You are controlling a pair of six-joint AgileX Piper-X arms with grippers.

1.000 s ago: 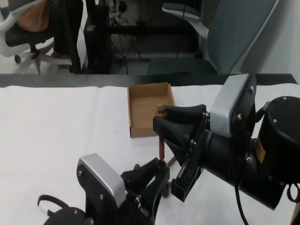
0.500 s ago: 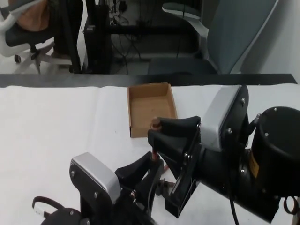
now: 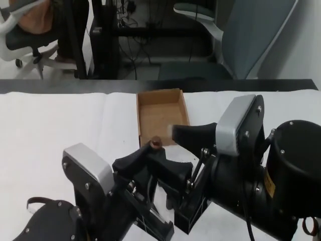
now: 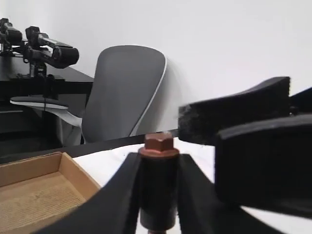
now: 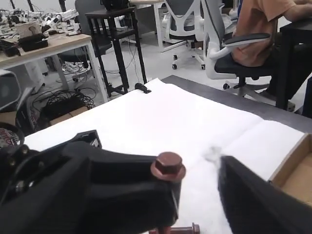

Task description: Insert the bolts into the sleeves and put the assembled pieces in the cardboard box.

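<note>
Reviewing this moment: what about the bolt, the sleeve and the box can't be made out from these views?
Sleeve: sides covered by the left gripper's jaws; how deep the bolt sits is unclear.
Cardboard box: near wall partly hidden in the high view by the jaws in front.
Copper part on the bench: cut by the right wrist view's edge; type unclear.

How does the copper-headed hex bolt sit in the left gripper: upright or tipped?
Upright: the copper-headed hex bolt stands vertical, head up, clamped in the left gripper.
</note>
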